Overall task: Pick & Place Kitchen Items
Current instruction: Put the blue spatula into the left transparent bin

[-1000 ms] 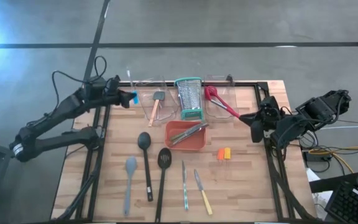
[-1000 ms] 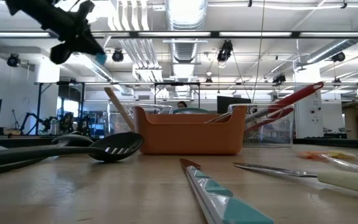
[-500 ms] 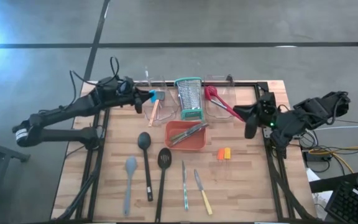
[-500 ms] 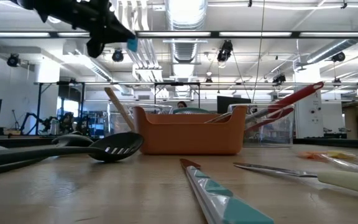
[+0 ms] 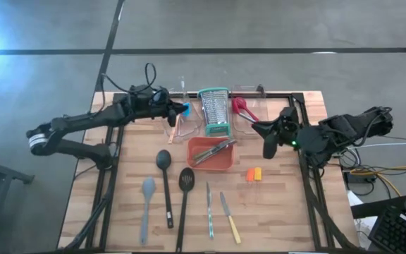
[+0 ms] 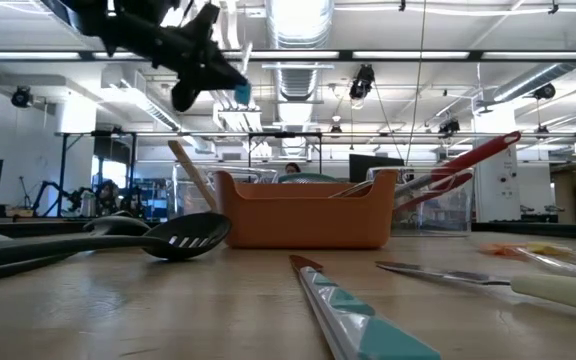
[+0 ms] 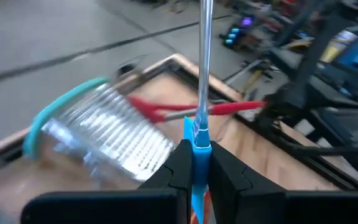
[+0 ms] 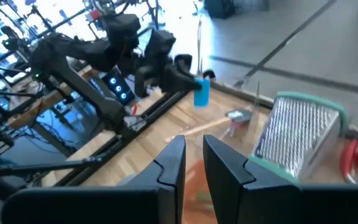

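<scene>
A slim blue-handled tool (image 7: 196, 134) is clamped between the fingers of the left end effector (image 5: 173, 111). In the left wrist view its handle sits in the grip and its thin metal shaft sticks upward from the fingertips, so its long axis is across the end effector's own reach. In the high view the blue handle end (image 5: 185, 110) shows at the fingertips, with the shaft faintly seen running toward the desk's back edge. The tool is held in the air, well above the desk (image 5: 280, 204), as the low view shows with the blue tip (image 6: 241, 94) high over the orange tray (image 6: 303, 211).

Directly beneath and just ahead of the left end effector stands a clear bin (image 5: 177, 121) with a grey spatula (image 5: 177, 121) leaning in it; the coming move is judged to turn on this relation, the tool being nearly over the bin's mouth, with the grater immediately beyond it. A release here would probably call for the shaft to be tipped downward first.

The right end effector (image 5: 270, 140) is moving inward, still well apart, on the far side of the grater, beside the bin holding the red spoon (image 5: 249, 117). Its fingers are brought nearly together on nothing. The left arm is clearly the nearer one to the target bin.
</scene>
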